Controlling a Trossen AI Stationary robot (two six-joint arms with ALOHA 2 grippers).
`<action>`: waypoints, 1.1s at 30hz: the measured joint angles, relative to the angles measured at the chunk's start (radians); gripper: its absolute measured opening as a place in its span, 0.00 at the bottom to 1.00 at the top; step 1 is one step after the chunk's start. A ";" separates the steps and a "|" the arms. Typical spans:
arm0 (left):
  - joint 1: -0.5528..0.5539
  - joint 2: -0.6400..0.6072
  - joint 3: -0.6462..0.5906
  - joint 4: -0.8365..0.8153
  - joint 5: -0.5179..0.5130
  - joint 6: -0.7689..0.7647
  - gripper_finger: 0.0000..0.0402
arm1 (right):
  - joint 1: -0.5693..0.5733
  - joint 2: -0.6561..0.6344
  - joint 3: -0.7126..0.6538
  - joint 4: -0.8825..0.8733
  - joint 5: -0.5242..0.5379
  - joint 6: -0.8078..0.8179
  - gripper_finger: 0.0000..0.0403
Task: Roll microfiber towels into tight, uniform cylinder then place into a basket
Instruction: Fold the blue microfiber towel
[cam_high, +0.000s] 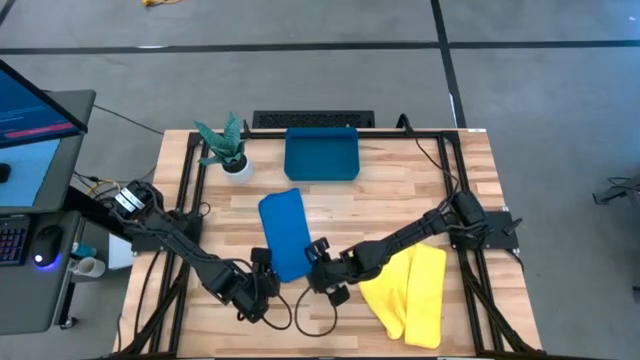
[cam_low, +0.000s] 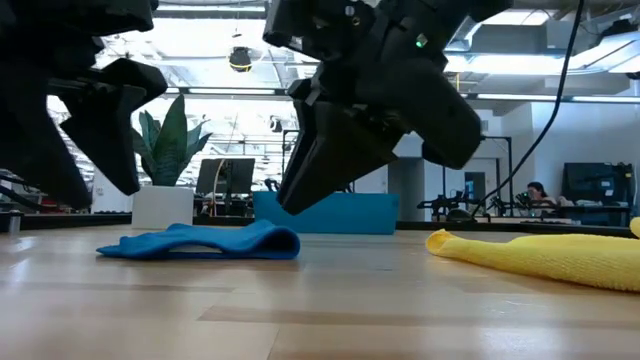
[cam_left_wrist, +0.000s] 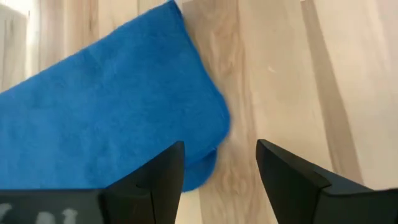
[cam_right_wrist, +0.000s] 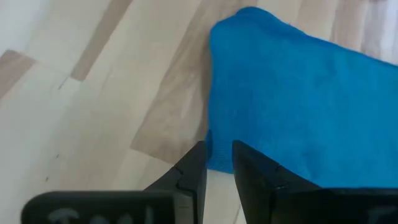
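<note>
The blue towel (cam_high: 284, 233) lies folded flat near the middle of the tabletop (cam_high: 400, 190), a long strip running from well short of the near edge toward the basket (cam_high: 321, 155). It is not rolled. The basket sits at the far side of the tabletop, with nothing visible in it, beside a small potted plant (cam_high: 227, 148).

The left gripper (cam_high: 262, 283) sits at the near left corner of the blue towel. In the left wrist view its fingers (cam_left_wrist: 155, 180) are spread wide, one over the towel's rounded corner and the other over bare wood, gripping nothing.

The right gripper (cam_high: 322, 268) sits at the towel's near right corner. In the right wrist view its fingers (cam_right_wrist: 193, 167) stand close together with only a narrow gap, right at the edge of the blue cloth; whether they pinch that edge cannot be told.

The yellow towel (cam_high: 410, 293) lies loosely bunched on the right side of the tabletop, just beside the right arm and apart from the blue towel. In the low view it shows as a low heap (cam_low: 545, 255) to the right, with the blue towel (cam_low: 205, 242) lying flat ahead of the basket (cam_low: 335, 213).
</note>
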 joint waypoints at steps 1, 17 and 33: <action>0.004 0.000 0.000 0.000 0.002 0.001 0.48 | -0.004 0.000 0.000 0.003 -0.001 0.009 0.25; 0.022 0.000 -0.117 0.143 0.011 0.036 0.48 | -0.012 0.018 0.002 0.070 -0.011 -0.012 0.51; 0.050 -0.004 -0.223 0.288 -0.001 0.006 0.45 | -0.039 0.086 0.003 0.074 -0.039 0.015 0.53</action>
